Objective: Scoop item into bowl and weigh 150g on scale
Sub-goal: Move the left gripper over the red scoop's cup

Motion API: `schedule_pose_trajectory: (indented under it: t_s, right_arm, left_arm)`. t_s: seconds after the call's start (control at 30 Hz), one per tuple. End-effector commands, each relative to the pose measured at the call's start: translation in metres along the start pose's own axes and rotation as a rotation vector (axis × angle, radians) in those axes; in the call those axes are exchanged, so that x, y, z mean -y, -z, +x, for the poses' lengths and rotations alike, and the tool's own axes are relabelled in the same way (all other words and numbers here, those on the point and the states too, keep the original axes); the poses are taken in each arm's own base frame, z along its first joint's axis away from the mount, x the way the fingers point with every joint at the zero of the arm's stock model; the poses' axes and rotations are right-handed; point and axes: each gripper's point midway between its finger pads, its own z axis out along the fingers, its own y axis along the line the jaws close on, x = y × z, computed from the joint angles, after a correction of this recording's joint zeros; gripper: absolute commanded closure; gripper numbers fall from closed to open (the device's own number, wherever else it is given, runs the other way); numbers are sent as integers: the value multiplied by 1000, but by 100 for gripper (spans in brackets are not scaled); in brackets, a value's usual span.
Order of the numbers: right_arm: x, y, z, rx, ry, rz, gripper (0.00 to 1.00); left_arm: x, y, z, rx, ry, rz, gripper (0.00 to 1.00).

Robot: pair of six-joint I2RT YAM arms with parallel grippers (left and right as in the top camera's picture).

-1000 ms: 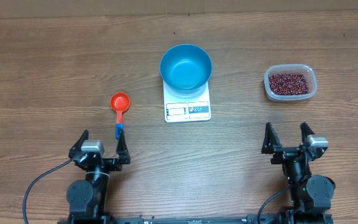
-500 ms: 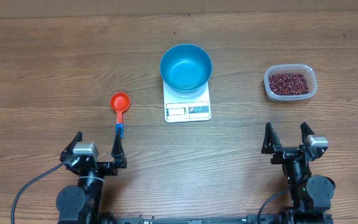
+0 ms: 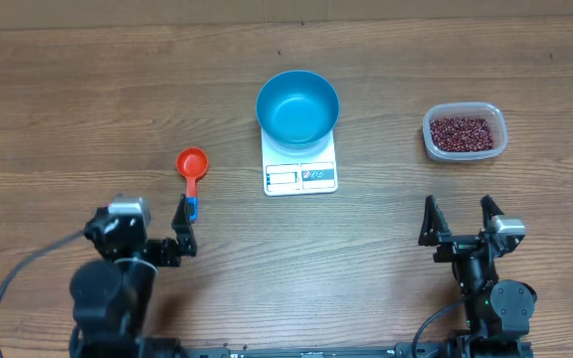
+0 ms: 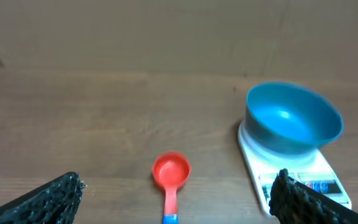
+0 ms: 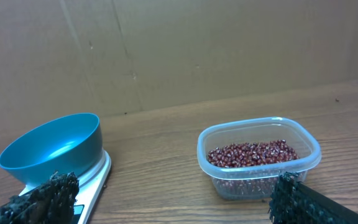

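- Both wide, empty: left gripper, right gripper.
- Beans: loose, light, likely rolling; unfit for pinching.
- Scoop: probably rigid, light; grasp at blue handle end.

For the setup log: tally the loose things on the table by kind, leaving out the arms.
Bowl: 1
Scale: 1
Scoop: 1
Clear tub: 1
Bean heap: 1
Total: 5

scale panel markings too small to read, no legible text
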Motion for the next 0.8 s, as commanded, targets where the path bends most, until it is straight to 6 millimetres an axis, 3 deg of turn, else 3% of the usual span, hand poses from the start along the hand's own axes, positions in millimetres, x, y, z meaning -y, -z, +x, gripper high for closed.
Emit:
schedule_pose_trajectory:
  t_s: [0.0, 0.33, 0.77]
  right_arm:
    - [1, 0, 2, 3, 4, 6, 0]
    - [1, 0, 2, 3, 4, 6, 0]
    - [1, 0, 2, 3, 4, 6, 0]
  left_arm:
    - [-2, -8, -21, -62, -29, -21, 0]
    - [-2, -39, -33, -328, -79, -22, 0]
    - [5, -83, -23, -604, -94, 40, 0]
